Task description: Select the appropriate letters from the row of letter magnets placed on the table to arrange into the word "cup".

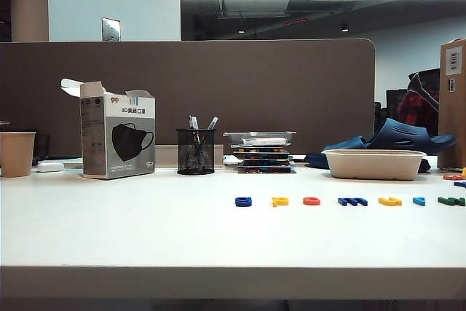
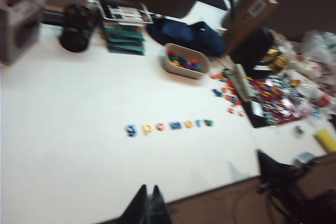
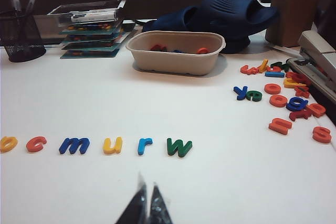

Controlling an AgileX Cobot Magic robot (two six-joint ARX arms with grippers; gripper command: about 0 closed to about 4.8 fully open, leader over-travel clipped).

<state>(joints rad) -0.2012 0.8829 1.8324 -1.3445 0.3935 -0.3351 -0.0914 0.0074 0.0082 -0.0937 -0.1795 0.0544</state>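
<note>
On my exterior feed, the row of small flat plastic letter magnets lies right of centre on the wide white tabletop, well back from its front edge. From left it reads: dark blue letter, yellow-orange "p", red rounded "c", dark blue "m", yellow "u", light blue "r", green "w". No letter touches its neighbour. The left hand hovers above the tabletop's front edge, fingers pressed together, well apart from the row. The right hand is likewise pressed together, empty, near the "u" and "r". A beige oval tray stands behind the row.
</note>
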